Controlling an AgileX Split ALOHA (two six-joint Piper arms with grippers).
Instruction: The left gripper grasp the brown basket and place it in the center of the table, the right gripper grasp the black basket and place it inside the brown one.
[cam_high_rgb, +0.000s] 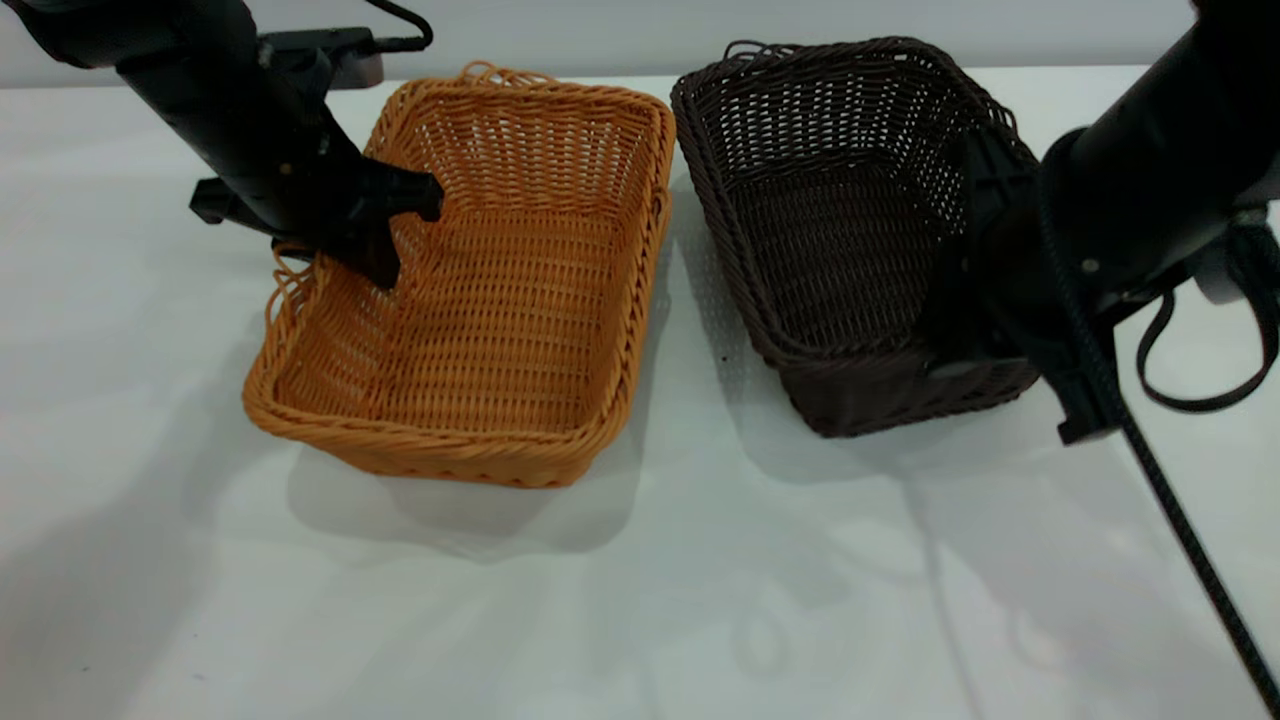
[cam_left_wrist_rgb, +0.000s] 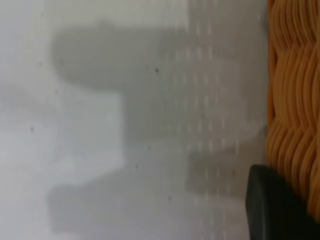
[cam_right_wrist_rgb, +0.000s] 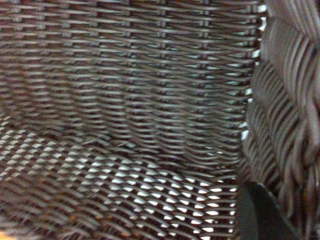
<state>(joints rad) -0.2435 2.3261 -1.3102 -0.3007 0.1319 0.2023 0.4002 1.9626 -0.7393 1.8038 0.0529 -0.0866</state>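
Observation:
The brown basket (cam_high_rgb: 500, 300) sits left of the table's (cam_high_rgb: 700, 600) middle, with a shadow spread under its near side. My left gripper (cam_high_rgb: 350, 250) is shut on its left wall, one finger inside and one outside. In the left wrist view one finger (cam_left_wrist_rgb: 272, 210) lies against the orange rim (cam_left_wrist_rgb: 295, 100). The black basket (cam_high_rgb: 830, 240) is right beside it, tilted with its right side raised. My right gripper (cam_high_rgb: 965, 310) is shut on its near wall. The right wrist view shows the dark weave (cam_right_wrist_rgb: 125, 100) and one finger (cam_right_wrist_rgb: 260, 215) at the rim.
The two baskets nearly touch at their far corners. A looped black strap (cam_high_rgb: 1200, 370) and a braided cable (cam_high_rgb: 1180, 520) hang from the right arm over the table's right side. The table's far edge runs just behind both baskets.

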